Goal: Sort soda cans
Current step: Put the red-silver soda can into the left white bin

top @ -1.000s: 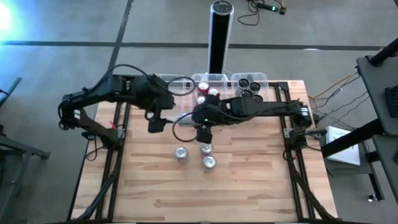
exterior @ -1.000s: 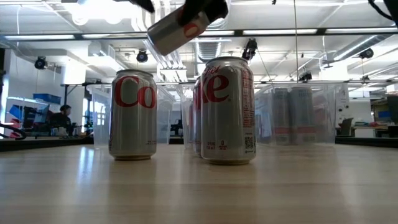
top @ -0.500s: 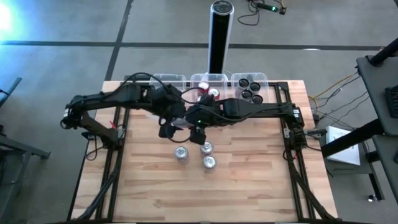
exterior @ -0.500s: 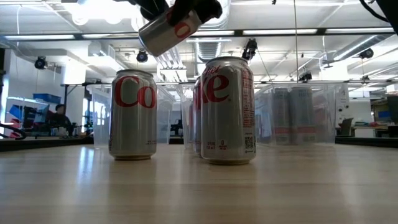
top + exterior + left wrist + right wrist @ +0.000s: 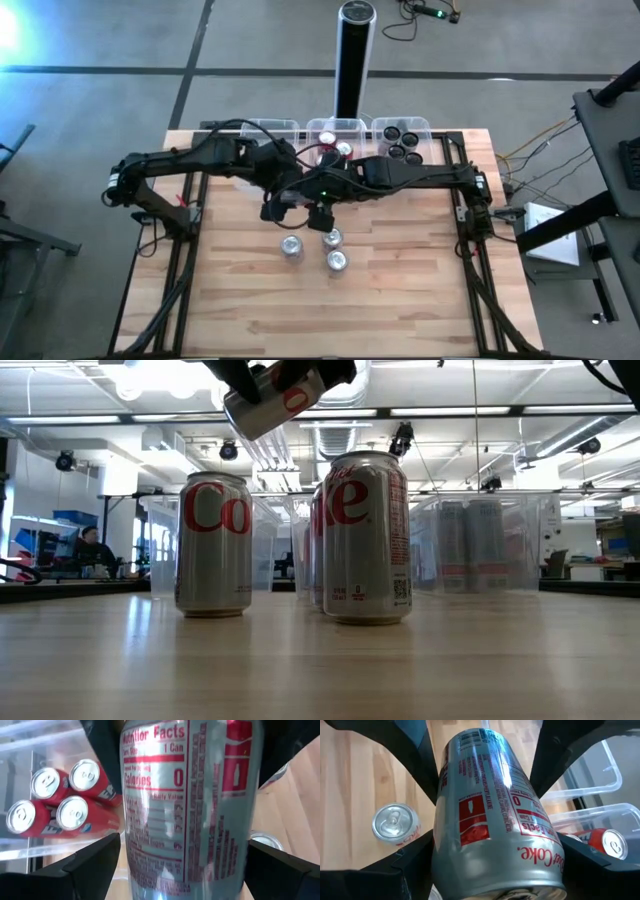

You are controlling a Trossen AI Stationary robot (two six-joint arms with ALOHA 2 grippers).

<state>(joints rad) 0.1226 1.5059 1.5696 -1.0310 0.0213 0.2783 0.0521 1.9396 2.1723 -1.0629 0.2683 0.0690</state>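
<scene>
A silver soda can (image 5: 299,199) hangs tilted in the air above the table's middle, also seen in the low view (image 5: 272,402). My right gripper (image 5: 496,870) reaches it from the table's right and is shut on it. My left gripper (image 5: 184,865) meets it from the left, with its open fingers around it. Three more silver cans (image 5: 291,245) (image 5: 332,238) (image 5: 338,261) stand upright on their bases on the wood below. Red cans (image 5: 75,812) lie in the middle bin, and black cans (image 5: 400,140) stand in the right bin. My right gripper pinches the silver can's body near its base end (image 5: 470,850) between two fingers, coming angled downward from the table's right. The can is lifted clear and tilted. My left gripper has its open fingers (image 5: 100,862) around the can's other end (image 5: 150,845), coming from the table's left.
Three clear bins sit along the far edge: the left one (image 5: 272,128), the middle one (image 5: 352,124) and the right one (image 5: 425,125). A tall black-and-silver post (image 5: 354,50) stands behind them. Bare wood lies toward the near edge (image 5: 330,320).
My left arm has swung toward the table's right and brought its gripper up to the can held by my right gripper. The can has shifted a little toward the left arm and slightly up, still tilted. The three standing cans have stayed put.
</scene>
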